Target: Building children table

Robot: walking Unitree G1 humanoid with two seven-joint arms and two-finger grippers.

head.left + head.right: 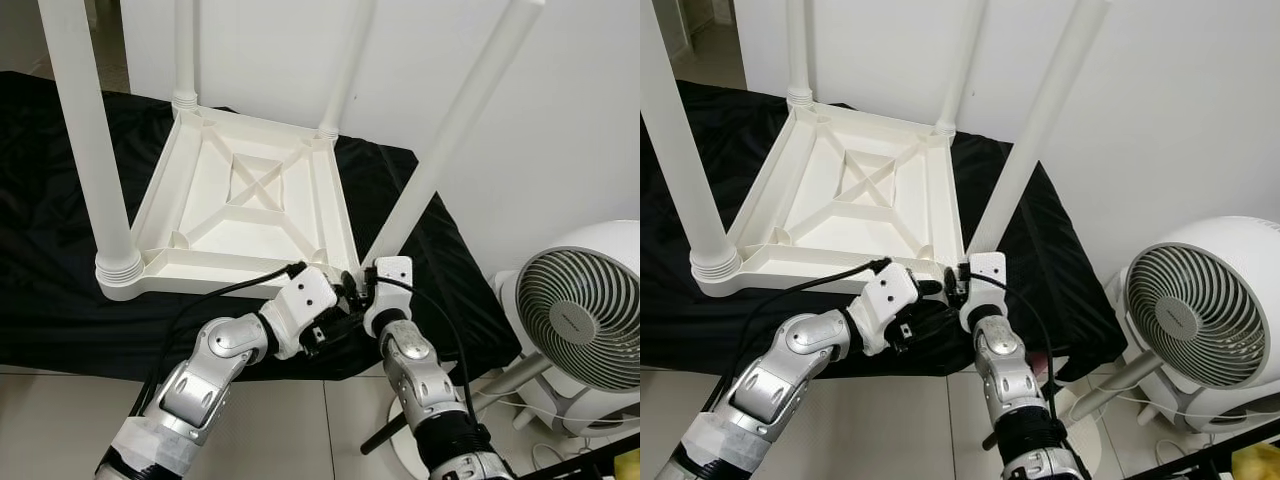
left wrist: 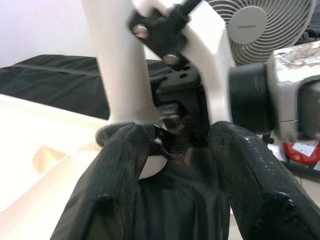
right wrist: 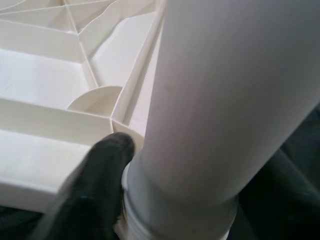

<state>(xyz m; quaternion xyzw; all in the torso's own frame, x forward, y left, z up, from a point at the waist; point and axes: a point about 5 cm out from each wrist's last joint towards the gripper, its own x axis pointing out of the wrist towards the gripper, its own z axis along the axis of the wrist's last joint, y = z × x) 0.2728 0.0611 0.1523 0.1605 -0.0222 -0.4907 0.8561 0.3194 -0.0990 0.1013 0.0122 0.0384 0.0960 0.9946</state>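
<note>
Nearest us, our two arms meet at the table's near right corner. Left gripper (image 1: 338,300): fingers (image 2: 120,170) spread wide, set either side of the right gripper, beside the base of the fourth leg (image 1: 455,130), not pinching it as far as we see. Right gripper (image 1: 958,283): pressed to the same leg base; one finger (image 3: 97,175) lies on the threaded collar; grip state we cannot tell.

Table (image 1: 245,195) lies upside down on a black cloth (image 1: 60,300). Three legs stand seated and upright; the fourth leans right, so we judge it not yet screwed home.

Step in hand, by our reading: seat this leg. Straighten it over the socket first, then turn, else the thread may cross.

Fan (image 1: 580,320) stands at right, well apart.

Hidden: the socket itself, behind both wrists; leg tops cut off
</note>
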